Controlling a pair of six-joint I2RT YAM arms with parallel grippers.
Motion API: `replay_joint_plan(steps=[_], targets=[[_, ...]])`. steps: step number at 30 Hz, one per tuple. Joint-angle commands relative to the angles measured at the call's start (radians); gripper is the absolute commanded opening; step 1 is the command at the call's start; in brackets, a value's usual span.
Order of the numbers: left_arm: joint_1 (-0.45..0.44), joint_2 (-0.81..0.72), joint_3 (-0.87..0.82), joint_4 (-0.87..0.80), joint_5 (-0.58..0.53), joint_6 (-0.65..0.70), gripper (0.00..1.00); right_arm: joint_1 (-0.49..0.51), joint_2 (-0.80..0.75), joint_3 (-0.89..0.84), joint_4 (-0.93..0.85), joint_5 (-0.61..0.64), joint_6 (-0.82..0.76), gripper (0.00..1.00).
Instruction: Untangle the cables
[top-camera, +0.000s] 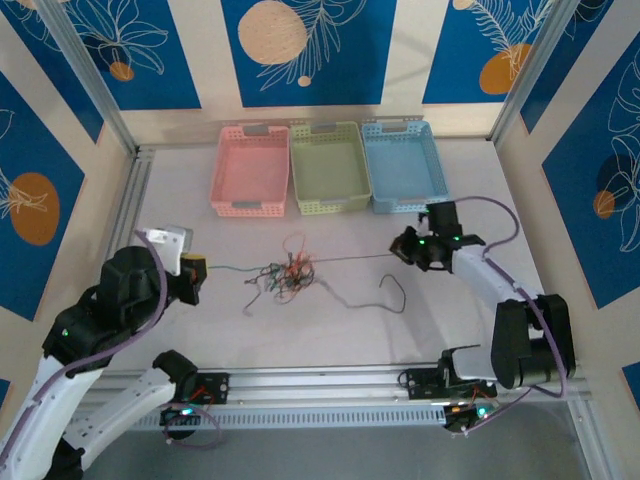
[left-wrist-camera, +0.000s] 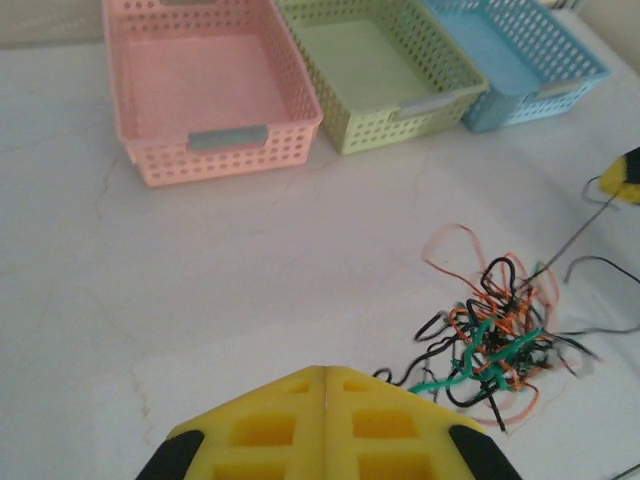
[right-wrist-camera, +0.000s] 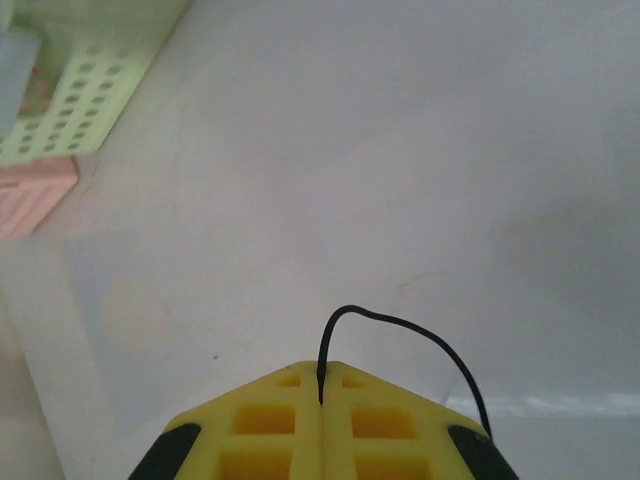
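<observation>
Found right pincer (right-wrist-camera: 321, 378) clamped shut on a black cable (right-wrist-camera: 400, 325), left pincer (left-wrist-camera: 327, 372) closed too with a green strand (left-wrist-camera: 445, 380) reaching its tips, grip there impossible to tell, and logged the tangled cables (top-camera: 285, 275) on the bench (top-camera: 330, 330) between both pincers, apart from three baskets (top-camera: 330, 207).
</observation>
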Motion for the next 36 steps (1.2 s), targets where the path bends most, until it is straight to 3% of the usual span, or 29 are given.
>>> replay_joint_plan(steps=[1,10,14,29,33,36], targets=[[0.009,-0.021,0.044,-0.085,-0.127,0.007,0.00,-0.123,-0.026,-0.020,-0.013,0.026,-0.031,0.00],[0.009,-0.031,0.147,-0.152,-0.315,0.066,0.00,-0.336,-0.058,-0.056,-0.001,0.082,0.032,0.00],[0.009,-0.022,0.159,-0.126,-0.331,0.084,0.00,-0.360,-0.049,-0.022,-0.004,0.093,0.047,0.00],[0.010,0.245,0.367,0.034,-0.439,0.268,0.00,-0.590,0.007,0.129,-0.070,0.073,0.108,0.00],[0.028,0.291,0.390,0.047,-0.517,0.332,0.00,-0.605,-0.020,0.100,-0.061,0.104,0.115,0.00],[0.059,0.301,0.354,0.067,-0.465,0.333,0.00,-0.585,-0.030,0.088,-0.054,0.095,0.109,0.00]])
